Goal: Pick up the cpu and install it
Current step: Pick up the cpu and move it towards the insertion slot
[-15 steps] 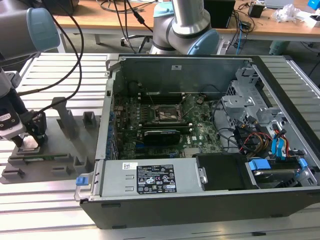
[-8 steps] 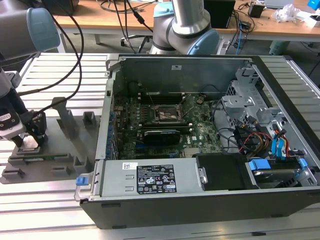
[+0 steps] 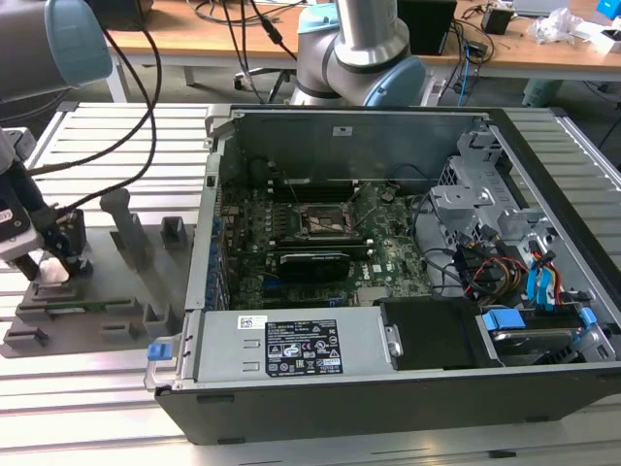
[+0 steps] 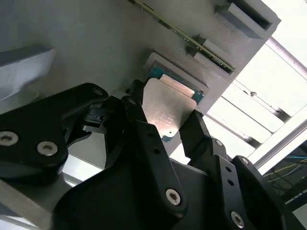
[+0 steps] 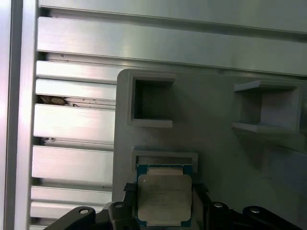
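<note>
The slotted table carries everything. The open case takes the middle of the exterior view, and the board lies flat inside it. At the exterior view's left, outside the case, sits the grey tray, and the gripper is low over the tray's outer end. The socket on the board looks unfilled, and it is well apart from the gripper.

In both wrist views the cpu lies flat in a shallow recess of the tray, silvery top up, with a thin green rim around it. The jaws stand one at each side of the chip and seem pressed against two opposite edges. So I take the tool as closed on the cpu, which is not yet lifted out.

The step in hand is therefore the pick-up, and the installing is not begun. In my judgement, the move out of the recess calls for a steady squeeze and a straight rise, so that the chip comes out level and does not catch on the recess wall
</note>
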